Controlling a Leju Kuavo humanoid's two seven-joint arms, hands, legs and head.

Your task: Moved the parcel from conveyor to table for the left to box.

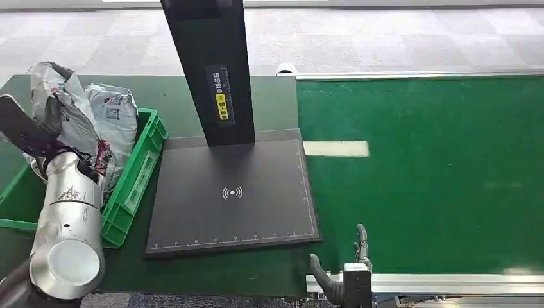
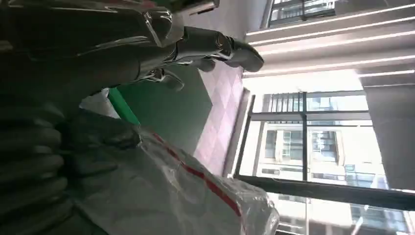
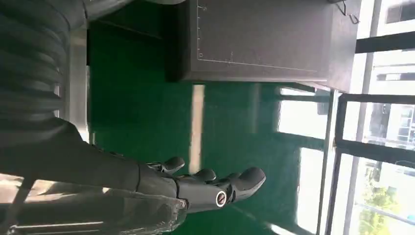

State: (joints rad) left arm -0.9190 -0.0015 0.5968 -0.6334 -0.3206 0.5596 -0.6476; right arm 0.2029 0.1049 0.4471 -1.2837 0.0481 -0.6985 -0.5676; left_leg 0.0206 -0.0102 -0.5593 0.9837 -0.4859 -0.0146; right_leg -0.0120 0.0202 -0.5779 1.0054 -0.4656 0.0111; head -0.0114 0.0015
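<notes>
A crumpled grey-and-white parcel [image 1: 61,102] is up above the green bin [image 1: 144,160] at the table's left, with a second white parcel [image 1: 115,112] in the bin. My left hand [image 1: 32,135] is over the bin, against the grey parcel. In the left wrist view the fingers [image 2: 215,44] stretch out straight, apart from the white, red-striped parcel [image 2: 186,196], with green showing in the gap. The thumb [image 2: 98,137] lies on the parcel's wrap. My right hand [image 1: 349,269] hovers at the near edge of the conveyor, fingers extended and holding nothing; in the right wrist view the right hand [image 3: 205,188] is above the green belt.
A dark scanner pad [image 1: 237,192] with a tall black post [image 1: 208,64] fills the middle of the table. The green conveyor belt [image 1: 436,167] runs on the right, bearing a pale strip [image 1: 335,149], with a metal rail [image 1: 449,282] along its near edge.
</notes>
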